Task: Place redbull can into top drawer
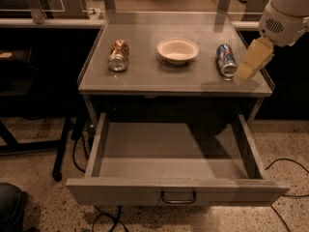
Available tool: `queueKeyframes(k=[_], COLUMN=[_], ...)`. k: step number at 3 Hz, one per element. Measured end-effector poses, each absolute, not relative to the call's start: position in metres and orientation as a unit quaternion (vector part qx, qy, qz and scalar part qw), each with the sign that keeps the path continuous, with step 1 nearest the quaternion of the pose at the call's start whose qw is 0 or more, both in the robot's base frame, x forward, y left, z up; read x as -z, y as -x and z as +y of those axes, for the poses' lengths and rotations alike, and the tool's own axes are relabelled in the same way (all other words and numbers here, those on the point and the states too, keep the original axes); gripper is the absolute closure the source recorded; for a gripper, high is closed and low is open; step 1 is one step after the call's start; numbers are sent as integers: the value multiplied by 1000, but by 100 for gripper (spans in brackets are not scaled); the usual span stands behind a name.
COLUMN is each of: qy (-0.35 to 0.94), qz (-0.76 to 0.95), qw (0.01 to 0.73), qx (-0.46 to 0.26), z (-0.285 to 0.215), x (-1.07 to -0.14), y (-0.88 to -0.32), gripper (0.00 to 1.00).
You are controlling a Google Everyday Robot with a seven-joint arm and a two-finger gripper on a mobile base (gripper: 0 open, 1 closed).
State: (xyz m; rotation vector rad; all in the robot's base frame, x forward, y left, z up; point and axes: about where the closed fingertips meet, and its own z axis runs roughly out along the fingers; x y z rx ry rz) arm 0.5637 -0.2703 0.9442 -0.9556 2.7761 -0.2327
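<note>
Camera view is filled at 6 o'clock by the top drawer [120, 191], which is pulled well out, its dark handle [178, 197] at the centre of the front panel; nothing is seen inside it. Beyond it the grey tabletop [145, 79] is set with a brown-gold can [118, 55] at 10 o'clock, a pale bowl [177, 50] near 12 o'clock and the redbull can [225, 60] at 2 o'clock, laid on its side with its silver end turned toward the drawer. The gripper [244, 72] is held just beside the redbull can on its 3 o'clock side, near the table's right edge, angled down from the white arm [285, 13]; whether it is released or clenched cannot be told, and nothing is seen to be grasped.

The can is judged not yet picked up. Lying on its side, it could be rolled toward the bowl if nudged rather than straddled, and an off-centre grip could let it be dropped short of the drawer. The table's edge beside the gripper could also be struck.

Contact between gripper and can has not been made. The arm is cut off at 1 o'clock, a dark shape [9, 207] at 7 o'clock is cropped and unidentified, and the drawer's back is lost in shadow under the tabletop
</note>
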Motion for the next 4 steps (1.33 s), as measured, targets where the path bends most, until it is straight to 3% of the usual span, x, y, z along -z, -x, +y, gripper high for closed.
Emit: queueKeyframes(k=[4], qy=[197], qz=[972], qw=[105], qx=[76], z=[-299], x=[-923], y=[-637], gripper=[0])
